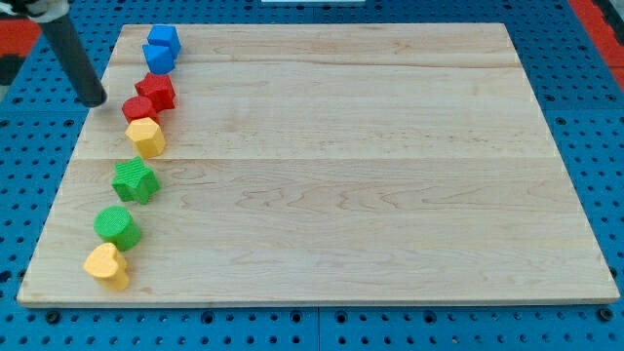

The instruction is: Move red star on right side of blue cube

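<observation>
The rod's tip [95, 100], having no jaws, is hovering left of the red star [156, 91], which is sitting just near of the blue cube [161, 47], looking light, rigid, and best pushed on its left flank.

No words, letters, numbers, labels or signs to read anywhere here. Nothing written on the wooden desk [341, 146], just plain wood grain. Nothing printed on any of the coloured blocks. Nothing marked on the dark rod either. Nothing to read on the blue board with little holes [595, 107] around the desk.
</observation>
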Available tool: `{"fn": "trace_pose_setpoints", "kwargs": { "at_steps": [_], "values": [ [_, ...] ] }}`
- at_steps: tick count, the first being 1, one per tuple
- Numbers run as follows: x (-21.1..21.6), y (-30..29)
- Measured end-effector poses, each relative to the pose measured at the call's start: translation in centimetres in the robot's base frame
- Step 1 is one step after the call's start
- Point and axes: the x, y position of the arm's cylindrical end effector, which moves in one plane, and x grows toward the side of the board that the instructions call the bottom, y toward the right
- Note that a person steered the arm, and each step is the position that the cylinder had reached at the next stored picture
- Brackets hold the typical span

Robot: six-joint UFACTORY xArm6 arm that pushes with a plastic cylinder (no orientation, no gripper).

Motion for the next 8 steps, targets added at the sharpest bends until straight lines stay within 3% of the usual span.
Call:
{"fn": "trace_pose_setpoints", "kwargs": {
  "at_steps": [5, 7, 8],
  "values": [
    [-3.8, 17.2],
    [-8.1, 18.8],
    [-4.7, 19.6]
  ]
}}
